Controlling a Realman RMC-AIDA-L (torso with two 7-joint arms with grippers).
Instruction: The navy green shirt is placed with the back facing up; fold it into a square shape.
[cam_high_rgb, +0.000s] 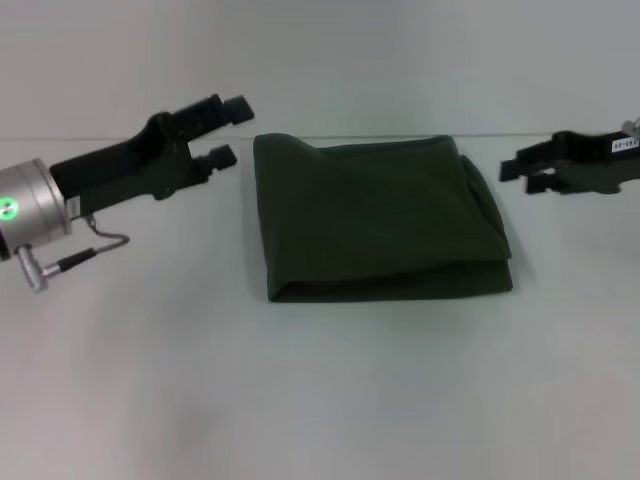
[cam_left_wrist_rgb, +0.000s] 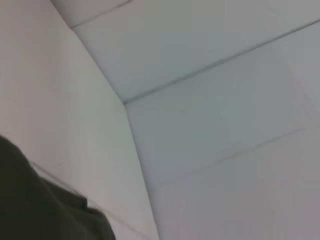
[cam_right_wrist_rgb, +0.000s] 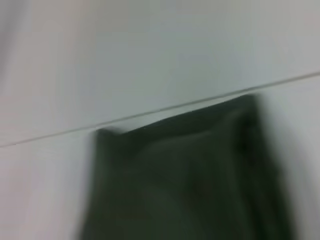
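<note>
The navy green shirt (cam_high_rgb: 380, 215) lies folded into a rough square in the middle of the white table, plain side up. It also shows in the right wrist view (cam_right_wrist_rgb: 185, 175) and as a dark corner in the left wrist view (cam_left_wrist_rgb: 40, 205). My left gripper (cam_high_rgb: 228, 130) hangs just left of the shirt's far left corner, open and empty. My right gripper (cam_high_rgb: 512, 170) hangs just right of the shirt's far right corner, open and empty. Neither touches the cloth.
The white table (cam_high_rgb: 320, 400) runs on past a thin seam right behind the shirt. A cable plug sticks out of my left wrist (cam_high_rgb: 60, 260).
</note>
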